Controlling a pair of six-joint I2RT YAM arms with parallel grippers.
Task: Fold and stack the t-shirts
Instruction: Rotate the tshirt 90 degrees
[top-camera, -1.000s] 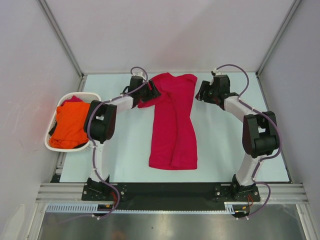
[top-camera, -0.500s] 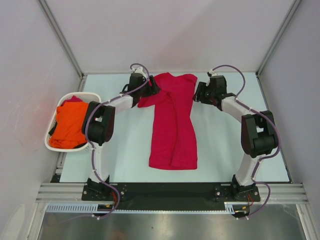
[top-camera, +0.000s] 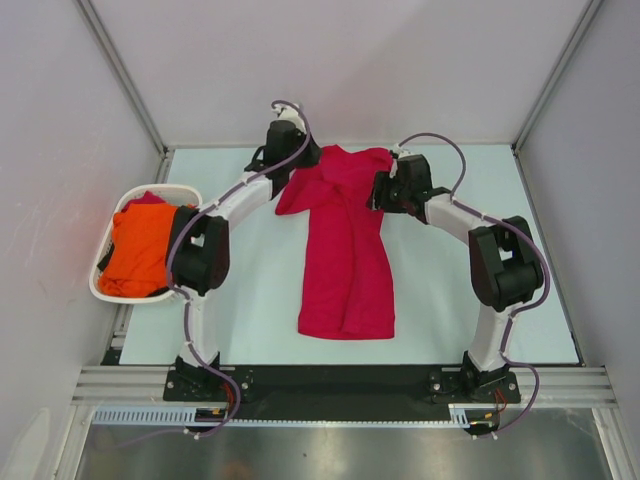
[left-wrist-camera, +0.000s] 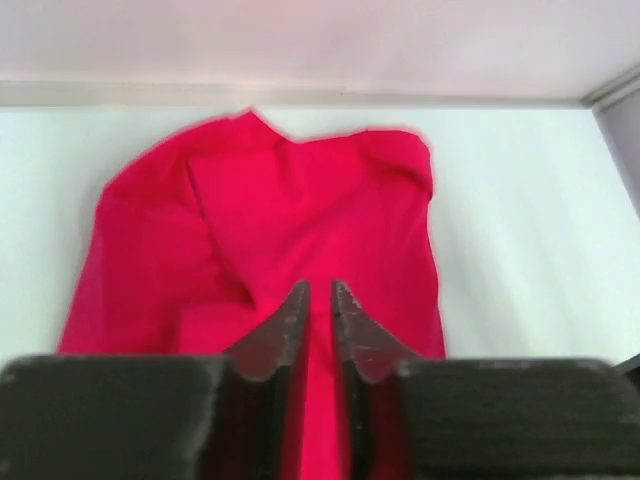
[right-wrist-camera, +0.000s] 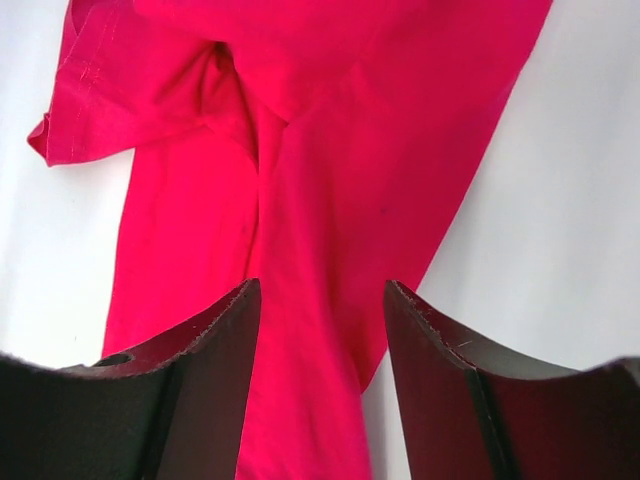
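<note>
Crimson t-shirt (top-camera: 345, 250) lies lengthwise mid-tabletop (top-camera: 450, 300), collar end by the far edge. It's already doubled along its length, with one sleeve poking out to the left. Orange t-shirt (top-camera: 140, 250) sits bunched in the white basket (top-camera: 100, 290) at the left edge, not started. Your left gripper (left-wrist-camera: 320, 290) is at the shirt's far-left with its fingers pressed almost together. The wrist view doesn't settle whether any cloth is pinched. Your right gripper (right-wrist-camera: 320, 285) is roughly half open and empty, poised over the shirt's right edge near the far end. The step looks like folding in the loose left sleeve with the right gripper, while the left arm moves away. Bring the right one down onto the sleeve before closing. For the later fold to the hem, lift both corners level and together, then lay them square on the hem so the fold doesn't skew. Deal with that loose sleeve first.
</note>
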